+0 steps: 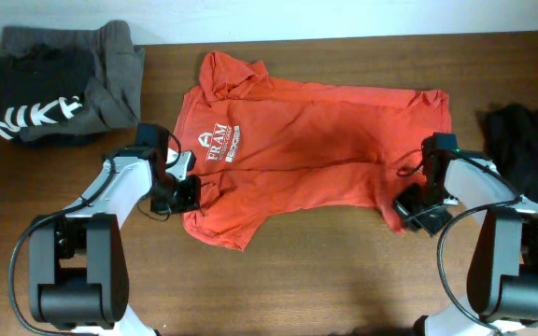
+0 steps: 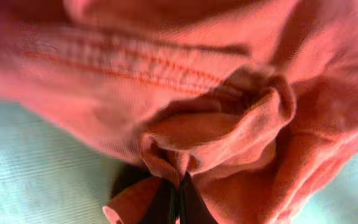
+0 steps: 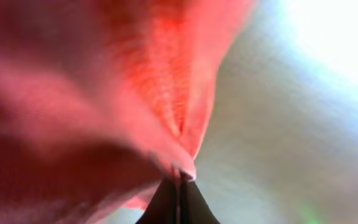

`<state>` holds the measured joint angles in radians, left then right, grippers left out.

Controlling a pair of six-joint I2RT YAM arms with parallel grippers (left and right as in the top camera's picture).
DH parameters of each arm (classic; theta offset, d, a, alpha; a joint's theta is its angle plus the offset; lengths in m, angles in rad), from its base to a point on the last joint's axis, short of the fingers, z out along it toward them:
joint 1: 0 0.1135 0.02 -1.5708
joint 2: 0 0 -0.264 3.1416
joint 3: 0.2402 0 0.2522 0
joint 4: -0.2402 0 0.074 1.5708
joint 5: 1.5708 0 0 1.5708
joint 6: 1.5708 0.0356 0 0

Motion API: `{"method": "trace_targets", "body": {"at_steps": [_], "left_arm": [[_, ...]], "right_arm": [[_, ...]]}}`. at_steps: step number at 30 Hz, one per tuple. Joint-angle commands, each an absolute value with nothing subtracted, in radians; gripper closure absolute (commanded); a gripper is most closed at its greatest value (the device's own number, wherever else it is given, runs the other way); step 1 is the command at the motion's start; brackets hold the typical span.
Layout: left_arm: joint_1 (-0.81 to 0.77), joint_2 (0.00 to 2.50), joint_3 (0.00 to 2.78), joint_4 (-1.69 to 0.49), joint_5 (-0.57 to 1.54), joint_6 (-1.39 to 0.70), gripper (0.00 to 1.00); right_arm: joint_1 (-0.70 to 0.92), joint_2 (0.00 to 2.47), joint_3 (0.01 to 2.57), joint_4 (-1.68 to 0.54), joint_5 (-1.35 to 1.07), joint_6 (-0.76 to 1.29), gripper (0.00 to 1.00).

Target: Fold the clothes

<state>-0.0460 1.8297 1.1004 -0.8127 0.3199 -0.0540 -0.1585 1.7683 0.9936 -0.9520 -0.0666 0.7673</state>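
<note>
Now your left gripper (image 2: pixel 178 196) closed tight, pinching bunched edge of red-orange shirt (image 1: pixel 316 140); your right gripper (image 3: pixel 179 190) likewise clamps hem corner. Shirt stretches between them, spread on table (image 1: pixel 344 280), collar toward left arm.

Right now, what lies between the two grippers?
In the overhead view, only the red-orange shirt stretches from the left gripper to the right gripper. Both are shut on its edge.
</note>
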Motion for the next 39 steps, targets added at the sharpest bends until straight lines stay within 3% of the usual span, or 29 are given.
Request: {"method": "trace_targets", "body": {"at_steps": [1, 10, 19, 39], "left_arm": [[-0.041, 1.799, 1.134, -0.868, 0.345, -0.068, 0.99], [-0.041, 1.644, 1.161, -1.005, 0.304, -0.194, 1.0], [-0.041, 1.54, 1.162, -1.159, 0.266, -0.243, 1.0], [-0.081, 1.299, 1.265, -1.144, 0.252, -0.3, 0.99]], "right_arm": [[-0.18, 1.724, 1.047, -1.039, 0.049, 0.806, 0.96], [-0.288, 1.504, 1.068, -1.228, 0.144, 0.827, 0.96], [-0.31, 1.261, 1.068, -1.238, 0.174, 0.802, 0.96], [-0.31, 1.248, 1.069, -1.238, 0.173, 0.794, 0.96]]}}
